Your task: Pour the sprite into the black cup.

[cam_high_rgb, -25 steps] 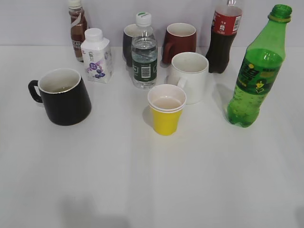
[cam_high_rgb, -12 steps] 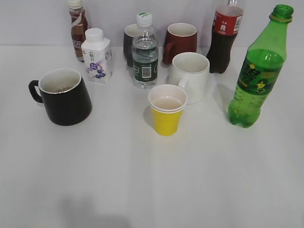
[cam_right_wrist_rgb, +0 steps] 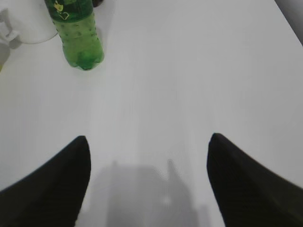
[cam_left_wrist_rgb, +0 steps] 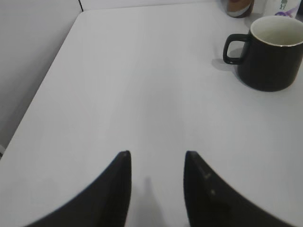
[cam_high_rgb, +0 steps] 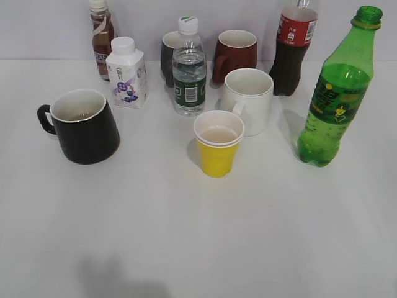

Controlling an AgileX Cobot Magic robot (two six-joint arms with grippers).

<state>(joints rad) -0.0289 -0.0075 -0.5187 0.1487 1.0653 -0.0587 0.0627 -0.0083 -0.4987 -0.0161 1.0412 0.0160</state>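
sprite [cam_high_rgb: 337, 93] unmoved (uncapped), black cup [cam_high_rgb: 82, 126] unmoved, grippers clear

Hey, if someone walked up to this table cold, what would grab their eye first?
Probably the tall green sprite, uncapped and upright at the right edge, the tallest thing there. Next, the bright yellow cup in the middle, just in front of the white mug, and the black cup alone on the left, handle pointing left. Both pincers, left and right, are open above bare table.
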